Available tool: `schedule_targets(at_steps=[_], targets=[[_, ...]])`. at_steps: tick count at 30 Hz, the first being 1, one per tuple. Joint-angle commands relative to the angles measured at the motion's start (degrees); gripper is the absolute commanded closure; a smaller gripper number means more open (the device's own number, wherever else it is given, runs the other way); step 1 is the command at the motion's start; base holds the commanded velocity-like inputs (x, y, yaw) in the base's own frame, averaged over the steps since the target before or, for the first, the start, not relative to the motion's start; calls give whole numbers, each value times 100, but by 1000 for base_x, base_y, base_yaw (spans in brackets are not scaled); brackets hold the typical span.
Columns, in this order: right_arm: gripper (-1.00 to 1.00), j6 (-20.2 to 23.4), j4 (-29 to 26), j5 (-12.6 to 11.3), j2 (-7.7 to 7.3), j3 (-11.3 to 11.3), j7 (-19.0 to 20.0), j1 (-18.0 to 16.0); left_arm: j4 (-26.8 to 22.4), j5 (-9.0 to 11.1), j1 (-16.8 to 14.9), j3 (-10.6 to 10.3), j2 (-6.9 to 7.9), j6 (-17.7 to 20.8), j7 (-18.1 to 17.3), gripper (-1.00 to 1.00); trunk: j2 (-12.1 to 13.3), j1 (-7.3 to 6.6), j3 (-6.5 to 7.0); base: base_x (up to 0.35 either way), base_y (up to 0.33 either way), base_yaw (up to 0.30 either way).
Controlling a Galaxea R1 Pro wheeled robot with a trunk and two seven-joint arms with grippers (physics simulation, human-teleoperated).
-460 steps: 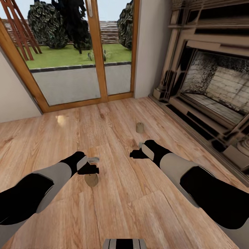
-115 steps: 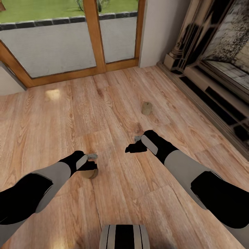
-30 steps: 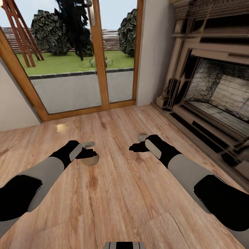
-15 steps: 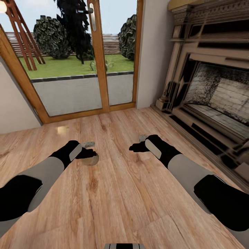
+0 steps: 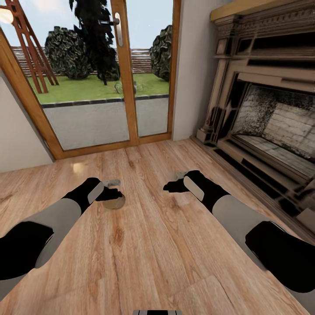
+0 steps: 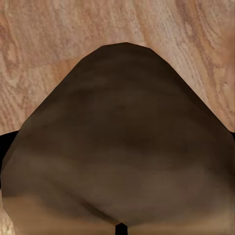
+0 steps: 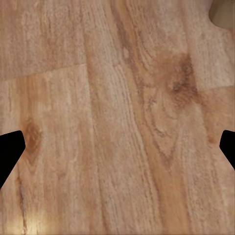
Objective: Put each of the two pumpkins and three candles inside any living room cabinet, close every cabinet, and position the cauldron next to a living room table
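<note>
- Left pincer clamped on a candle, carried above the wood floor; head view shows just the candle's tan lower edge poking out under the black fingers.
- Left wrist view gives what head view hides: candle right up against the camera, brown-tan rounded body sitting between the fingers, floor behind it.
- Right pincer holds nothing; right wrist view shows its two black fingertips far apart at opposite edges, so wide open, bare floor between them.
- Second candle: a beige corner at the edge of the right wrist view, ahead of and off to one side of the right pincer, on the floor. Head view shows only a small pale-grey bit just beyond the right wrist; cannot tell if it is the candle.
- Head view alone shows the room: glass patio door ahead of both pincers, fireplace off to the right arm's side.
</note>
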Motion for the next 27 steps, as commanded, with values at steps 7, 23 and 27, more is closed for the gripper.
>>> schedule_targets(at_steps=[7, 23, 27], targets=[[-100, 9, -8, -61, -3, 35, -51, -4, -13, 60, -1, -40, 5, 25, 42, 100, -2, -1, 60, 0, 0, 0], [-100, 9, -8, -61, -3, 35, -51, 3, -13, 51, -1, -40, 5, 25, 48, 100, -2, -1, 208, 0, 0, 0], [-100, 9, -8, -61, -3, 35, -51, 3, -13, 53, -1, -40, 5, 25, 48, 100, -2, -1, 245, 0, 0, 0]])
